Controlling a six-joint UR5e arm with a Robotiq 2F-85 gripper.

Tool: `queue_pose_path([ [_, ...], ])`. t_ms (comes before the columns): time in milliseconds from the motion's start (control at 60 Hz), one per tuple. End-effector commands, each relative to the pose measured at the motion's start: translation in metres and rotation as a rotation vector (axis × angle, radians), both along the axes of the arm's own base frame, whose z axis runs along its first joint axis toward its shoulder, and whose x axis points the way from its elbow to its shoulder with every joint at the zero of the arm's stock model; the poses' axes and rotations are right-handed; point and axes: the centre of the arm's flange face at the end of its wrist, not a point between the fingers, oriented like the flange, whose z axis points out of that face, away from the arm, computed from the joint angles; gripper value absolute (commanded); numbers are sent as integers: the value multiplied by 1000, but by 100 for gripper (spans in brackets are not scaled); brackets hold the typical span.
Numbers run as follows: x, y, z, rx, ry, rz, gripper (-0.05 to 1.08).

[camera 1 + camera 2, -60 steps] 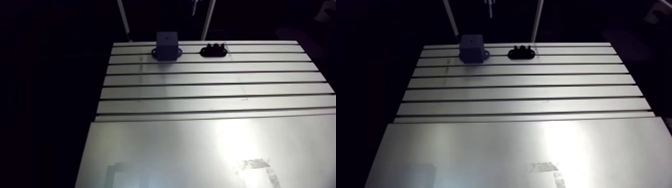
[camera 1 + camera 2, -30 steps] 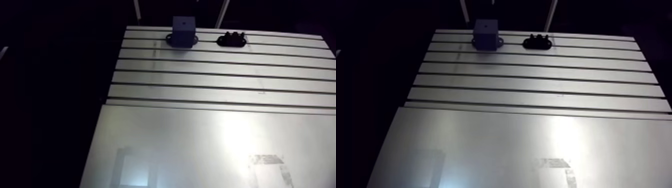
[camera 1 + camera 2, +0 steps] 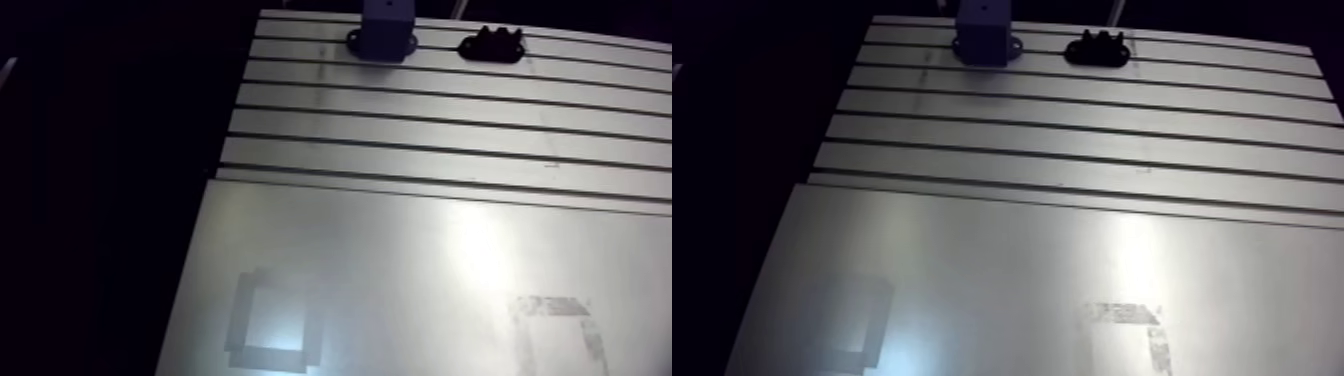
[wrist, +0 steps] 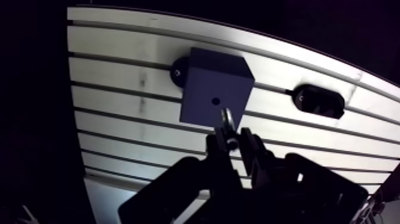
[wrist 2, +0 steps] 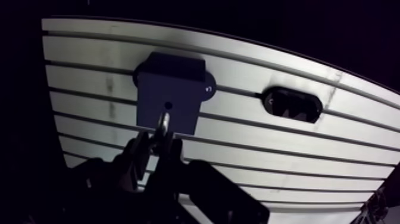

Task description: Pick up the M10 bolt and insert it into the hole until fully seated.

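On my wrist view the gripper (image 4: 231,140) has its two fingers closed around the M10 bolt (image 4: 227,119). The bolt's metal end pokes out ahead of the fingertips. It hangs over the top face of the blue-grey block (image 4: 202,83), just short of the small round hole (image 4: 215,100) in that face. I cannot tell whether it touches the block. The block stands at the far edge of the slotted aluminium table (image 3: 420,150), nearer its left corner. A black oval holder (image 3: 492,42) sits near it along the same edge. The arm view does not show the gripper.
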Motion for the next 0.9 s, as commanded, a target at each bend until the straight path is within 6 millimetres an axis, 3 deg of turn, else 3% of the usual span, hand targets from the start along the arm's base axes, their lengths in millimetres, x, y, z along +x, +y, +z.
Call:
queue_pose_path([
  [17,-3,-5,-10,0,-10,6,108],
  [900,1,-10,-29,8,-44,10,108],
])
